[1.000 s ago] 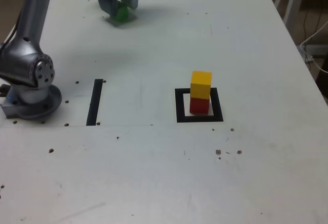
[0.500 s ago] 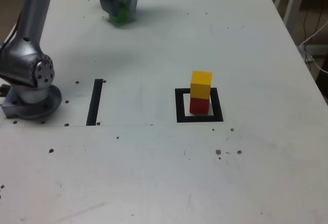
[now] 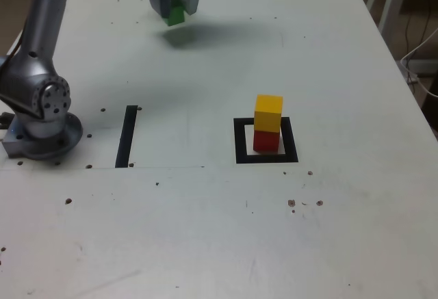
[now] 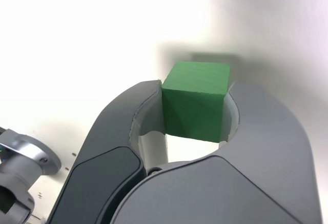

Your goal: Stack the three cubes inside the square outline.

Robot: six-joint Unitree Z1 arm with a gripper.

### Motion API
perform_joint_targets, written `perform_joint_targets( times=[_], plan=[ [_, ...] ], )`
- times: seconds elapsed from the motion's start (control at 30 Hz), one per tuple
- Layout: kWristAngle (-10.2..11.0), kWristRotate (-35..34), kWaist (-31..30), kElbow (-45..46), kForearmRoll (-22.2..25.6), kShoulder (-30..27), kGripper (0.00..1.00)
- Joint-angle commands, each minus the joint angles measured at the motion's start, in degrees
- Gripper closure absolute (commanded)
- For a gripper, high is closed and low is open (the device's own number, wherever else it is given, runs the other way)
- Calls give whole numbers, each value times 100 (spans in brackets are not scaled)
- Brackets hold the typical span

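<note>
Above the table (image 3: 328, 53), the gripper (image 3: 174, 6) has lifted the green cube (image 3: 176, 13).

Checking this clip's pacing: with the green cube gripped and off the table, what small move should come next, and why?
Probably carry the green cube toward the square outline, keeping it above stack height. The gripper is shut on it at the far side of the table, its shadow lying apart from it, while the yellow cube sits on the red cube, top bare.

a white table (image 3: 226, 244) carries a black square outline (image 3: 239, 141) with the red cube (image 3: 266, 141) inside, a black strip (image 3: 126, 136) and the arm's base (image 3: 41, 138).
</note>
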Motion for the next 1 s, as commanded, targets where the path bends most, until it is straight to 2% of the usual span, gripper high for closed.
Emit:
perform_joint_targets(
  times=[0.0,0.53,0.97],
  plan=[
    [-11,10,-147,108,17,-164,73],
    [-43,-288,-1982,617,275,-940,73],
    [-198,-724,-3185,571,483,-1202,73]
  ],
)
